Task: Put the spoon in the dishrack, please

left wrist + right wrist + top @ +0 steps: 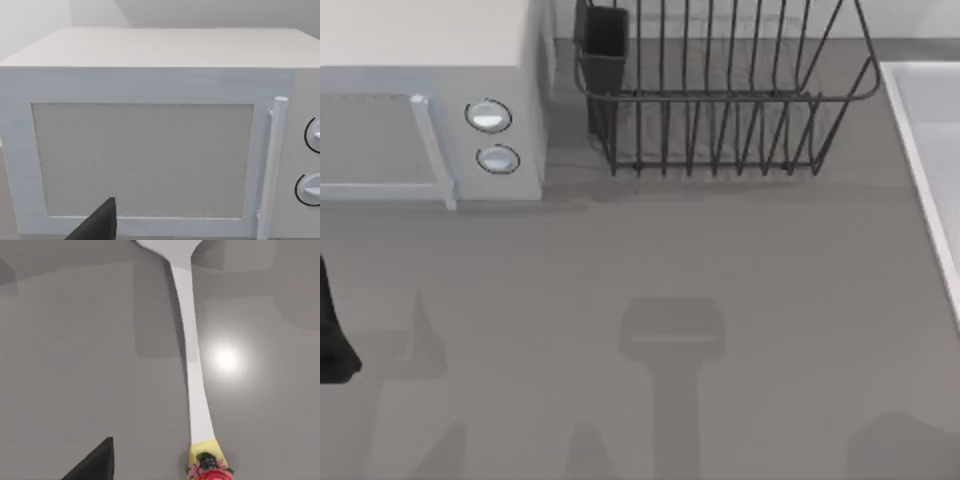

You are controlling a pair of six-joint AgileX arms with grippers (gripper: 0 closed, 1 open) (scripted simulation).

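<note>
The spoon (192,365) has a long white handle and a yellow end with a red flower pattern. It lies on the grey table and casts a shadow there, its flowered end below my right gripper (165,475). One dark finger (95,462) shows beside it. The dishrack (720,95), dark wire with upright tines and a dark utensil cup (604,45) at its left corner, stands at the back of the table. My left arm (332,340) is parked at the left edge, and its gripper (97,225) faces the white box.
A white microwave-like box (430,100) with two round knobs and a bar handle stands at the back left, next to the dishrack. A white tray edge (930,170) runs along the right side. An arm shadow (672,340) falls on the middle of the table.
</note>
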